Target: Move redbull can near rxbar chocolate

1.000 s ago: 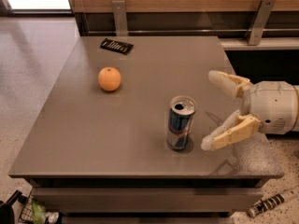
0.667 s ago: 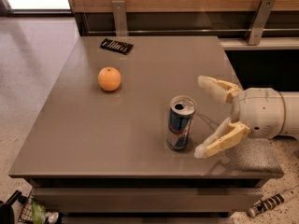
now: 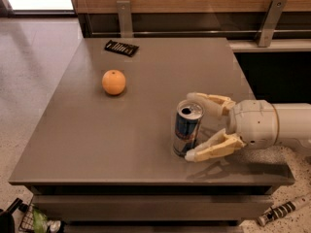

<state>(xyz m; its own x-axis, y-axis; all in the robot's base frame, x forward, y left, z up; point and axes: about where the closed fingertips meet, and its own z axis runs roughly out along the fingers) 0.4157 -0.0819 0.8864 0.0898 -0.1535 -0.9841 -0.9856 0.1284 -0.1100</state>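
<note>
The redbull can [image 3: 186, 128] stands upright near the front right of the grey table [image 3: 97, 130], blue and silver with an open silver top. My gripper [image 3: 193, 126] comes in from the right, open, with one pale finger behind the can's top and the other at its base in front, so the can stands between them. The rxbar chocolate [image 3: 121, 47] lies flat in its black wrapper at the table's far edge, far from the can.
An orange [image 3: 113, 82] sits on the left-middle of the table, between the can and the bar. Two metal brackets [image 3: 124, 16] rise behind the table along a wooden wall. A tool [image 3: 283, 208] lies on the floor at lower right.
My gripper has moved left toward the can, and its open fingers now stand on either side of it. The can, orange and bar have not moved.
</note>
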